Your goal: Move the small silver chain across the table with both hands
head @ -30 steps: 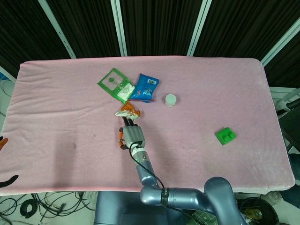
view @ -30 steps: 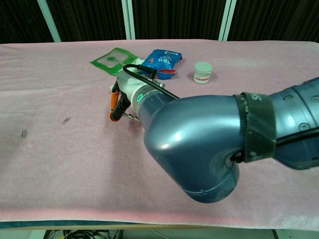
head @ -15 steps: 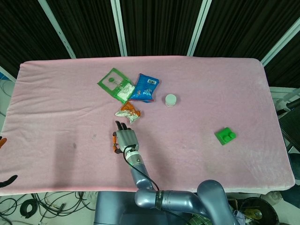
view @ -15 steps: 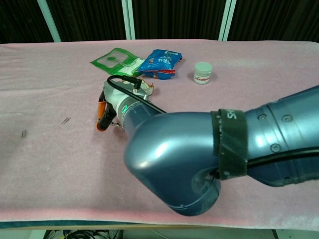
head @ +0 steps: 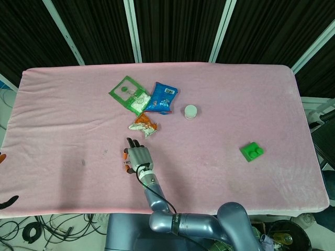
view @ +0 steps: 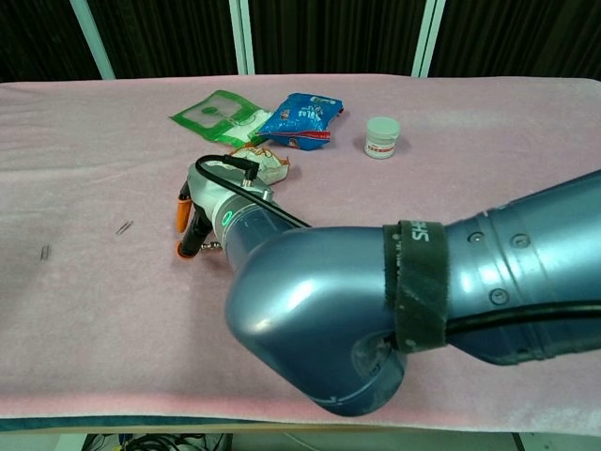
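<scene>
Right hand has slid left, away from the orange packet; chain hangs beneath it; whether its fingers grasp it is unclear.

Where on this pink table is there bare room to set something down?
The pink cloth lies bare left of the green packet, and between the white jar and green brick. It is crowded around the blue packet, orange wrapper and right hand.

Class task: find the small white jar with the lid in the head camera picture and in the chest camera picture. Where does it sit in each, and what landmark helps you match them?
Head view: white jar just right of centre, upper middle.
Chest view: white jar upper right of centre.
Shared landmark: the blue snack packet lies to its left in both.
</scene>
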Controlling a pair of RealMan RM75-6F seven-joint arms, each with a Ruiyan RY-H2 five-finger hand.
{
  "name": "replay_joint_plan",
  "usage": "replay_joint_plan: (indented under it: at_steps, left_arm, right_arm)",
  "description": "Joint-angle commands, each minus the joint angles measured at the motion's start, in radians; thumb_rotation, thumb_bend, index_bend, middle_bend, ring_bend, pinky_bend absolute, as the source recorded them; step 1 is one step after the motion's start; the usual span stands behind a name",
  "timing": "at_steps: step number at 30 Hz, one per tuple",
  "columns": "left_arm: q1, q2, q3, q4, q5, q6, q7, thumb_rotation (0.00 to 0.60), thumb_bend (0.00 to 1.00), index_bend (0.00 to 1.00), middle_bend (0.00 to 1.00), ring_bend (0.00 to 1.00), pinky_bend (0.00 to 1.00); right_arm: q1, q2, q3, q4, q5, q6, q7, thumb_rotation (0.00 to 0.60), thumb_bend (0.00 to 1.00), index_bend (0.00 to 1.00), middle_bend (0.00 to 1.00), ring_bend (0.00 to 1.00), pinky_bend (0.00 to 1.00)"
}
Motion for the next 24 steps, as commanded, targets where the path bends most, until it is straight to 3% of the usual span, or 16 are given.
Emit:
replay_joint_plan:
  at_steps: [1, 5, 10, 14, 24]
  left_arm:
    - [0.000, 0.000, 0.000, 0.000, 0.000, 0.000, 0.000, 0.600, 0.07, 0.06, 0.03, 0.00, 0.00]
    - [0.001, 0.001, -0.001, 0.001, -0.002, 0.003, -0.003, 0.600, 0.07, 0.06, 0.03, 0.00, 0.00]
    - [0.003, 0.001, -0.001, 0.005, 0.001, 0.008, -0.007, 0.600, 0.07, 0.06, 0.03, 0.00, 0.00]
    - [0.003, -0.001, -0.001, 0.008, 0.003, 0.011, -0.006, 0.600, 0.07, 0.06, 0.03, 0.00, 0.00]
    - [0.002, -0.024, -0.011, 0.003, -0.003, 0.021, 0.043, 0.600, 0.07, 0.06, 0.03, 0.00, 0.00]
  right_arm:
    - [0.005, 0.000, -0.005, 0.000, 0.000, 0.000, 0.002, 0.600, 0.24, 0.31, 0.00, 0.04, 0.23]
    - [0.008, 0.000, -0.006, -0.007, -0.001, 0.007, 0.006, 0.600, 0.23, 0.24, 0.00, 0.04, 0.23]
    - [-0.011, 0.018, -0.001, -0.035, -0.017, 0.036, 0.000, 0.600, 0.23, 0.23, 0.00, 0.04, 0.23]
    - [-0.061, 0.084, -0.011, -0.106, -0.036, 0.086, -0.015, 0.600, 0.23, 0.23, 0.00, 0.03, 0.22]
    - [-0.298, 0.440, -0.049, -0.491, -0.082, 0.224, -0.031, 0.600, 0.23, 0.23, 0.00, 0.03, 0.22]
